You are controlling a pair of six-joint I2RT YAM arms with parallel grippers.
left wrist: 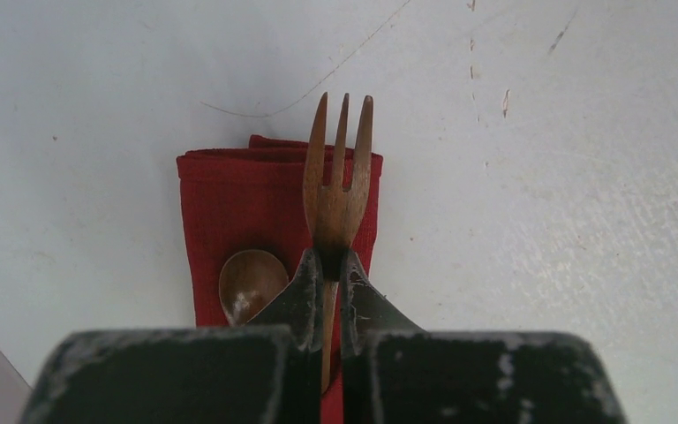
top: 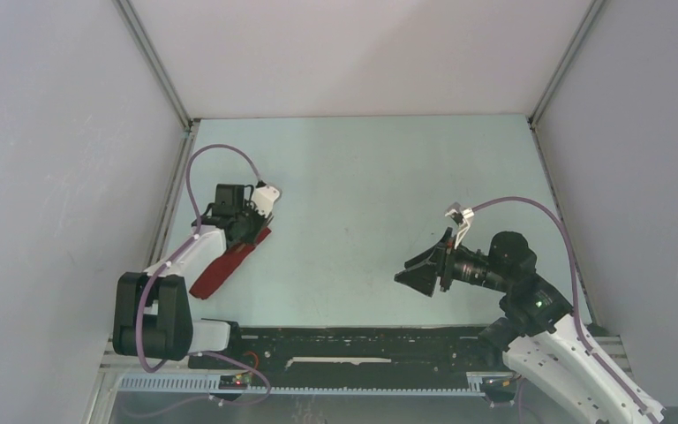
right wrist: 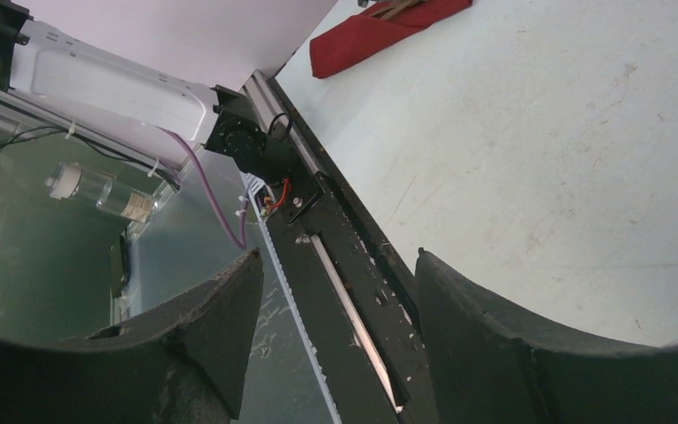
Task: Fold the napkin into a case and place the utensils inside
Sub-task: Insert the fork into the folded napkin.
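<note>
1. Currently the left gripper (left wrist: 328, 265) is clenched on the fork (left wrist: 340, 190) at its neck, directly over the case (left wrist: 229, 208).
2. Fork and case share one long axis, and the tines overshoot the case's far end.
3. The spoon (left wrist: 249, 284) lies on the case, just beside the fork.
4. The right gripper (right wrist: 337, 265) gapes empty, well apart from the case, so the left arm is the nearer one.

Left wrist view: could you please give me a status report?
Left jaws shut on fork, tines past far edge of napkin case. Spoon bowl on it. Right jaws open, empty. Nothing in the way.
</note>
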